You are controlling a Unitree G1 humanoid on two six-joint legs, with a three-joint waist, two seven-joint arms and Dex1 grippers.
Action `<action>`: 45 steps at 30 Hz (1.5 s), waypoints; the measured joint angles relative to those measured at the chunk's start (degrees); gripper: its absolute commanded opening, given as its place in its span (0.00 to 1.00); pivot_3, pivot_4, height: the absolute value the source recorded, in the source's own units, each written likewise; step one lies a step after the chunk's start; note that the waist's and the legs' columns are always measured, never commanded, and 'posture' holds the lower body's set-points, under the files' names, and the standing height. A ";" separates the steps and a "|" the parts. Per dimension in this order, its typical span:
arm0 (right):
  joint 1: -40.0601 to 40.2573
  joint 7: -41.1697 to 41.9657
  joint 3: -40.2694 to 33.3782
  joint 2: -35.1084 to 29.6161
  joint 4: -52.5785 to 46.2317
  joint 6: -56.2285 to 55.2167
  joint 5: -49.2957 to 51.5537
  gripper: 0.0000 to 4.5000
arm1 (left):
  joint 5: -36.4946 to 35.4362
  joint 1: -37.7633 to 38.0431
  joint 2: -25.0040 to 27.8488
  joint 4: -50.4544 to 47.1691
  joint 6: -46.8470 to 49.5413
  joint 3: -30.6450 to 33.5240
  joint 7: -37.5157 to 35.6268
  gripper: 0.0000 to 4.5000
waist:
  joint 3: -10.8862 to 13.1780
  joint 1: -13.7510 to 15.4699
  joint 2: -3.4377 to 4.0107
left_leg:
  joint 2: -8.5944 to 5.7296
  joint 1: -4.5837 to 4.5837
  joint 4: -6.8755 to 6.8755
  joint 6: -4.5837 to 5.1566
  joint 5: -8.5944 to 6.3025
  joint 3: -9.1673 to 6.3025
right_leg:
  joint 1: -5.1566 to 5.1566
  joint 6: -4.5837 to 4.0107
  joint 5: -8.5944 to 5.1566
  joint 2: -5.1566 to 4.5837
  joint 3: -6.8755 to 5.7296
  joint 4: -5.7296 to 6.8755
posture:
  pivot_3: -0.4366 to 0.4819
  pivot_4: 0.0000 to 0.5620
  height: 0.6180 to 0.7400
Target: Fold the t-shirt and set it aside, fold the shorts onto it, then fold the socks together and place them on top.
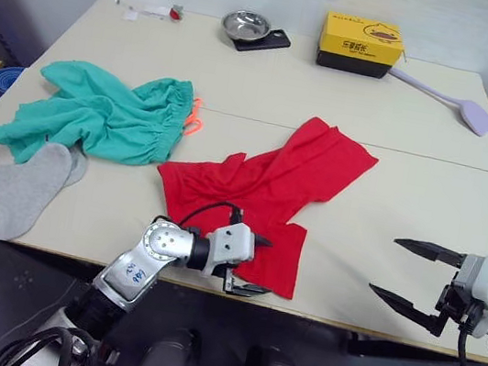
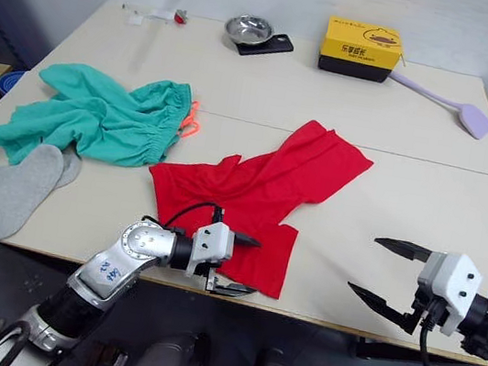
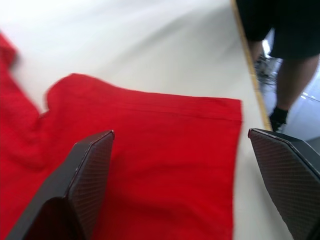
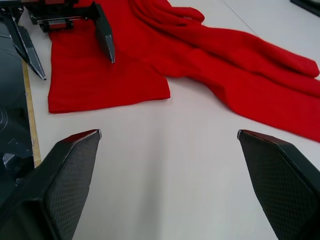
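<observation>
The red t-shirt [image 1: 267, 182] lies crumpled across the table's middle, one end reaching the front edge. My left gripper [image 1: 257, 264] is open over that near end, one finger above the cloth, the other just inside the table edge. The same red cloth [image 3: 150, 150] lies between its fingers in the left wrist view. My right gripper [image 1: 413, 277] stands open over bare table at the front right, apart from the shirt [image 4: 210, 55]. The teal-green shorts [image 1: 106, 115] with an orange drawstring lie bunched at the left. The grey socks [image 1: 25, 186] lie overlapped just in front of them.
At the back stand a metal bowl [image 1: 247, 26] on a black scale, a yellow box [image 1: 362, 42] and a lilac spatula [image 1: 452, 100]. Small items [image 1: 155, 11] sit at the back left. A person's legs [image 3: 287, 60] show beyond the table's front edge.
</observation>
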 measured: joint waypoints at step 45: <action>-58.81 0.88 38.95 5.03 51.02 -11.71 -37.29 1.00 | -5.68 10.18 29.51 8.05 -7.53 26.21 -11.38 0.01 | 0.11 -3.29 0.16 | 0.31 0.04 -0.03 -0.42 0.06 0.15 | -0.26 -0.19 -0.11 0.28 0.16 0.26 | 0.48 0.27 1.00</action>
